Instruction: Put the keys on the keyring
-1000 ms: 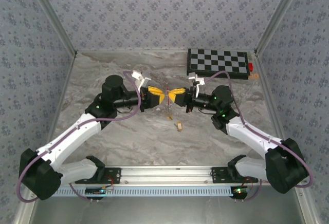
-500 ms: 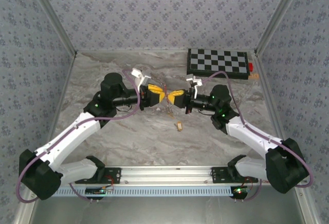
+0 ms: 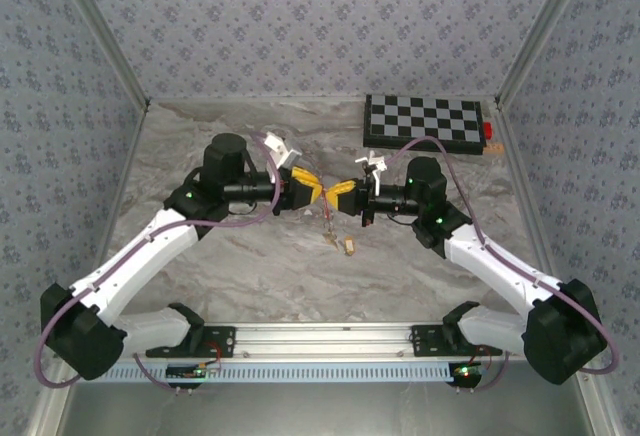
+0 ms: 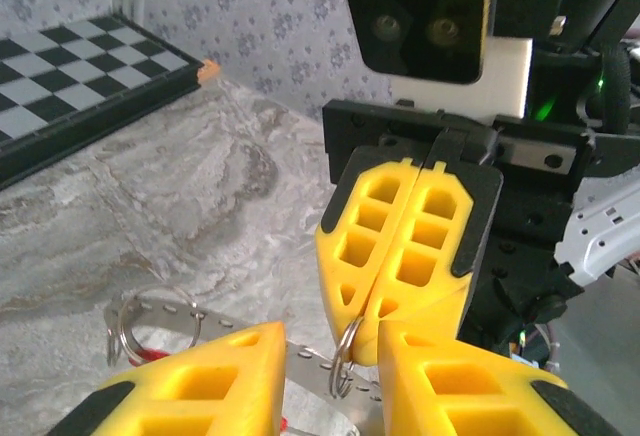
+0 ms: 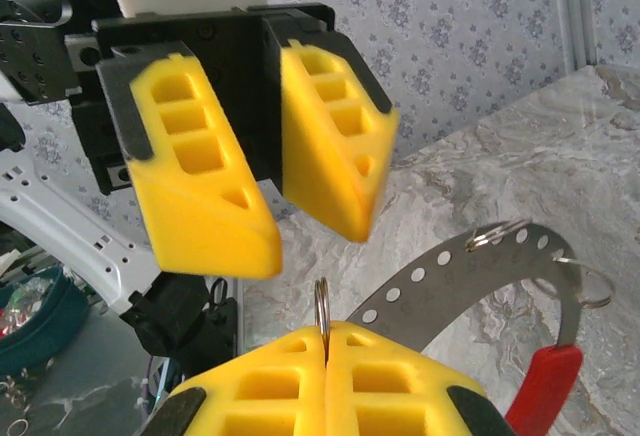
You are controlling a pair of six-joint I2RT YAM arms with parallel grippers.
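right wrist — right gripper (image 5: 325, 344) pinches a small ring (image 5: 322, 301) on the keyring (image 5: 450, 266); left gripper (image 5: 300, 231) slightly parted.

The grey marbled table (image 3: 250, 266) carries a flat black-and-white chequered board (image 3: 425, 121) in its far right corner, with a small red-orange block (image 3: 488, 132) at the board's right end. A tiny orange-tan key (image 3: 348, 246) lies near the table's middle.

Your top camera looks down from behind the arm bases over the whole table (image 3: 250, 266). Your wrist cameras face each other at close range: left frames the right gripper (image 4: 375, 321) at one o'clock, right frames the left gripper (image 5: 310, 231) at eleven.
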